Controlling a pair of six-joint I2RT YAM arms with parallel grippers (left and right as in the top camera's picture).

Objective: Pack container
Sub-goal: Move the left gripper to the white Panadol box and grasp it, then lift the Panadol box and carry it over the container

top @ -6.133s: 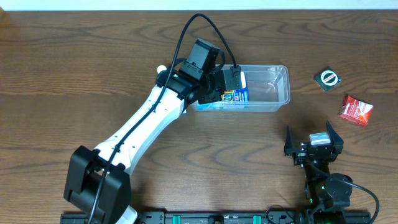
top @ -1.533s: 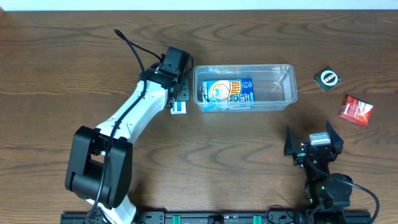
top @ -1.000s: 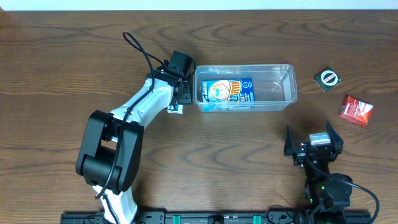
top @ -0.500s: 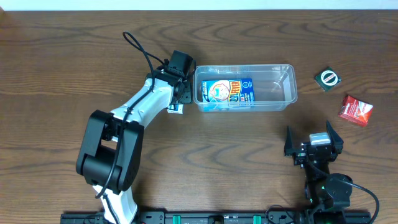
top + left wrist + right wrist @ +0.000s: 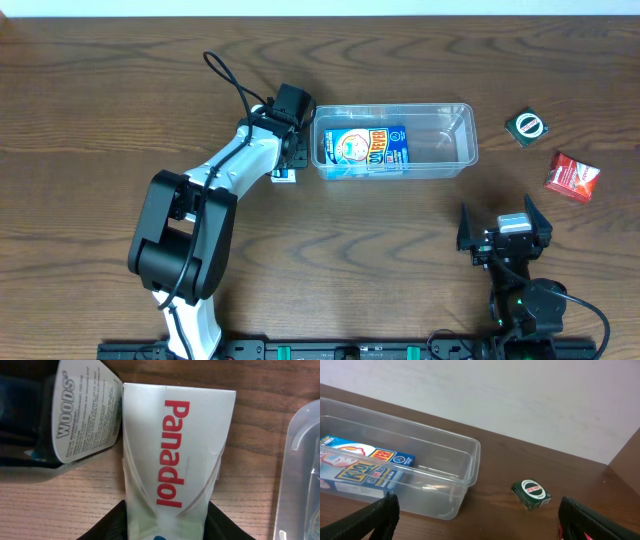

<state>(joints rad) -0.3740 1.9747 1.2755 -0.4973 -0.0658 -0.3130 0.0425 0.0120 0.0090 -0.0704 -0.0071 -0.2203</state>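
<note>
The left tool (image 5: 165, 515) is closing on a Panadol box (image 5: 175, 435) lying flat on the counter, a finger at each long side, with a WOODS pack (image 5: 85, 410) beside it. This looks like the pick-up step. Just right of it, toward the counter's back edge, sits the clear container (image 5: 440, 168), a blue box (image 5: 366, 148) already inside. Next comes a lift clear of the rim, then a short carry rightward. The right tool (image 5: 503, 222) hangs near the front edge, its fingers wide apart and holding nothing.
</note>
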